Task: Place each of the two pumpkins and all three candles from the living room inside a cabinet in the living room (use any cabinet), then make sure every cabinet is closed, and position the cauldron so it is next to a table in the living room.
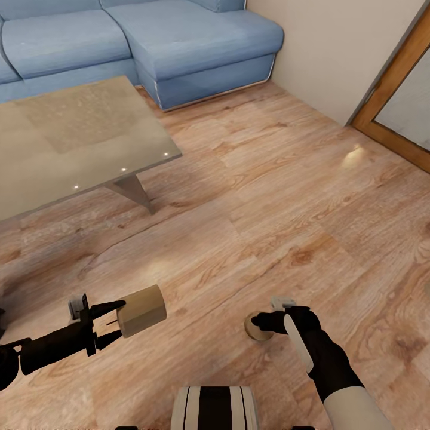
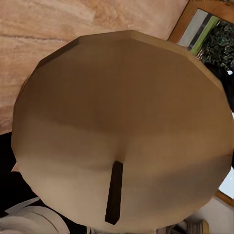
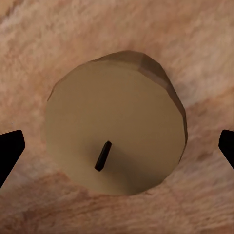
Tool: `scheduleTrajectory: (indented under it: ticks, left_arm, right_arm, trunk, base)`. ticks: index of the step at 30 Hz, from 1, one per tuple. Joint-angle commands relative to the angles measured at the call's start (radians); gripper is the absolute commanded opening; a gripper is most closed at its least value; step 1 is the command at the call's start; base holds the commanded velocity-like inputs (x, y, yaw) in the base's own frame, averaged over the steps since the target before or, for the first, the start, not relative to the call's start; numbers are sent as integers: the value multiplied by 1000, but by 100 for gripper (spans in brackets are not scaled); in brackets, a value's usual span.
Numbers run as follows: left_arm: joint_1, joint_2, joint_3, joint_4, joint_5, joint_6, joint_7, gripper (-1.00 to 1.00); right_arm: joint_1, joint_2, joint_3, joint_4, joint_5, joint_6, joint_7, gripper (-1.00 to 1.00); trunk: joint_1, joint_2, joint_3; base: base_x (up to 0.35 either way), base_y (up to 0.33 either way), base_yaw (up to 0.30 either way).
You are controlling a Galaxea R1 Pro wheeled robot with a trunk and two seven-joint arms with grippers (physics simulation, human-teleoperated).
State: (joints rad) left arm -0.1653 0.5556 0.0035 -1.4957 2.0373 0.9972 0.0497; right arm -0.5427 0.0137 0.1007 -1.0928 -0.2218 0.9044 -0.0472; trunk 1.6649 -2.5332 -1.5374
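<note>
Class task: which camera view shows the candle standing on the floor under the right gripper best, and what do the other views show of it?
The right wrist view: the candle on the floor shows whole from above, wick included, between the open fingertips of the right gripper. In the head view it is partly hidden behind that gripper. The left wrist view shows a different candle.

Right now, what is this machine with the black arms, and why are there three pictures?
It is a robot with two arms. The big picture comes from a camera on its head, looking down. The other two come from cameras by each gripper. Its left gripper holds a stubby beige candle lifted sideways; up close you see its dark wick. Its right gripper hovers open over another beige candle standing on the light wooden plank floor. Behind are a glossy grey table and a blue sofa.
</note>
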Motion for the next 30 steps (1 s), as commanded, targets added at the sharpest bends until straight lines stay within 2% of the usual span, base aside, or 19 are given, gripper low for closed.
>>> scheduleTrajectory:
  ticks: [1, 15, 30]
  left_arm:
    - [0, 0, 0, 0, 8, 3, 4, -100]
    - [0, 0, 0, 0, 8, 3, 4, -100]
    - [0, 0, 0, 0, 8, 3, 4, -100]
  right_arm:
    - [0, 0, 1, -1, -6, 4, -5, 100]
    - [0, -1, 1, -1, -6, 4, -5, 100]
    - [0, -1, 1, -2, -6, 4, -5, 100]
  trunk:
    - [0, -1, -5]
    - [1, -1, -8]
    - [1, -1, -8]
  base:
    - [0, 0, 0]
    - [0, 0, 0]
    - [61, 0, 0]
